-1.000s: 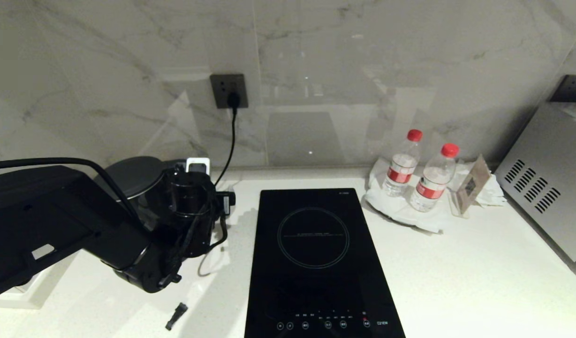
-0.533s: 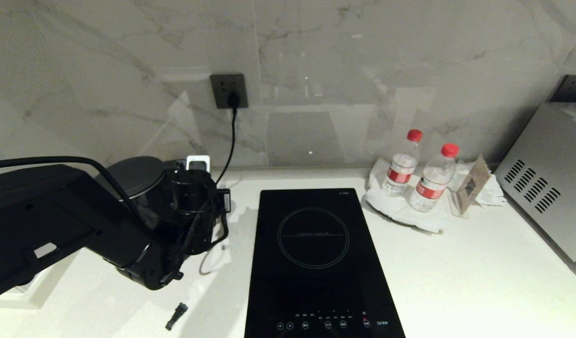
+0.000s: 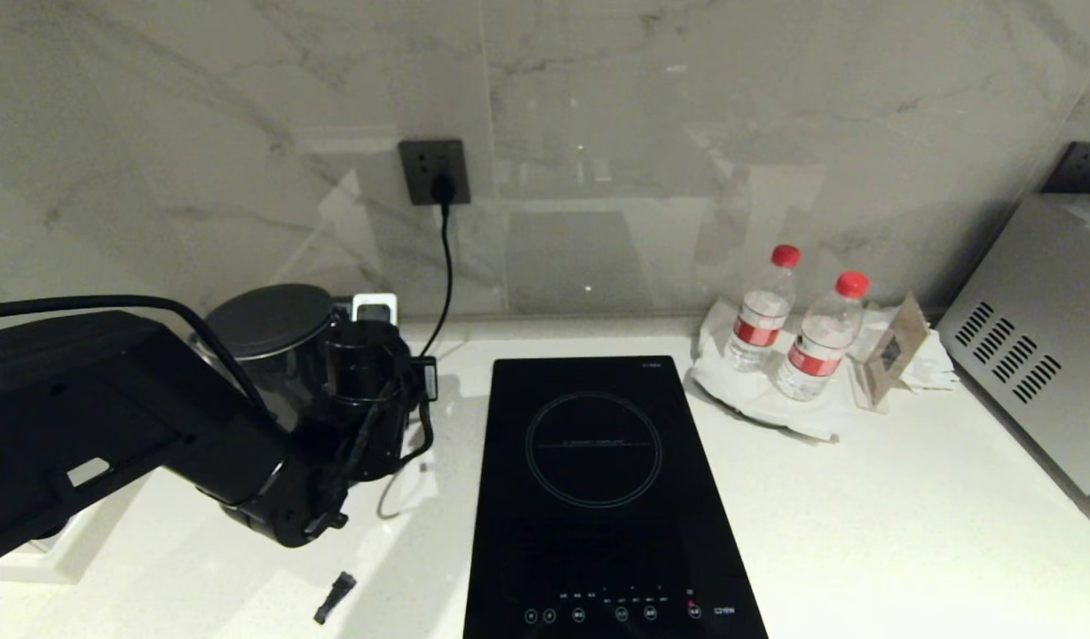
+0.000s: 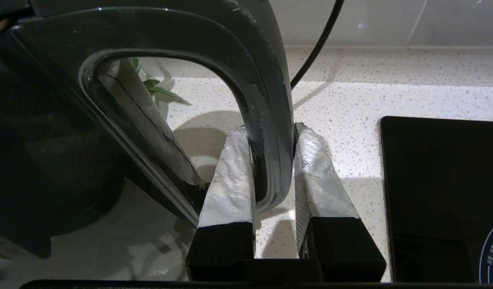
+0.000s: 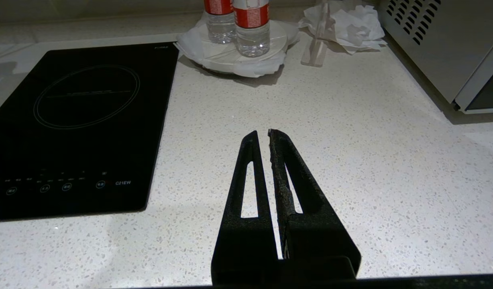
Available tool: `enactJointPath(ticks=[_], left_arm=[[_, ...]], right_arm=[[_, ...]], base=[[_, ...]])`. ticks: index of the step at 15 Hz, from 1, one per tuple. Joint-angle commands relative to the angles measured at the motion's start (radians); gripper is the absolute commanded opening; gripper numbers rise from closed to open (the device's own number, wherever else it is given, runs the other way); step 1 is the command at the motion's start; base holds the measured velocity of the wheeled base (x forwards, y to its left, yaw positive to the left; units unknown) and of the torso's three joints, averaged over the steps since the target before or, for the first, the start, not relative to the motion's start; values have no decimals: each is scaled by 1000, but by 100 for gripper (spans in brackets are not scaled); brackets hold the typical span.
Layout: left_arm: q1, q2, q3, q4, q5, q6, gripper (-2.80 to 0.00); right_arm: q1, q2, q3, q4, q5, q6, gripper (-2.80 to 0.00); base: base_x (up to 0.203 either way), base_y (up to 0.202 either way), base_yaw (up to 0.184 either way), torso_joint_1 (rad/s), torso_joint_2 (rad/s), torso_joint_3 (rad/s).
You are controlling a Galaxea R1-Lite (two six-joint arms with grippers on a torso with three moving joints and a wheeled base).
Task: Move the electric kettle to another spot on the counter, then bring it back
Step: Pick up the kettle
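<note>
From the head view, the electric kettle (image 3: 265, 342) stands near the back left corner of the surface (image 3: 864, 515), close to the wall, just left of the black hob (image 3: 598, 479). The left arm reaches in from the left edge and its wrist covers the side of the kettle, so the left hand itself is hidden here. Two water bottles (image 3: 789, 324) stand on a white cloth near the back right.

In the left wrist view, the left hand (image 4: 272, 132) is clenched on the kettle's loop handle (image 4: 266, 100), one taped finger on each side of its outer upright part. I think this grip is chosen because the handle is the natural place to lift from.

In the right wrist view, the right hand (image 5: 261, 134) hangs over the bare surface right of the hob, its fingers together and holding nothing; it looks parked.
</note>
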Motion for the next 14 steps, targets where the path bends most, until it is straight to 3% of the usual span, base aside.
enactJointPath(ticks=[1,6,10,14], left_arm=[[0,-2,14,-6,3,0,-280],[-14,-61,83,-6,-13,-6,-280],[-27,-122,237,-4,-159,-11,-280],[-21,-128,225,-4,-179,-9,-280]], right_arm=[[0,0,0,0,0,0,-280],[0,0,0,0,0,0,-280],[0,0,0,0,0,0,-280],[0,0,0,0,0,0,-280]], base=[[0,0,0,0,0,0],[0,0,0,0,0,0],[0,0,0,0,0,0],[0,0,0,0,0,0]])
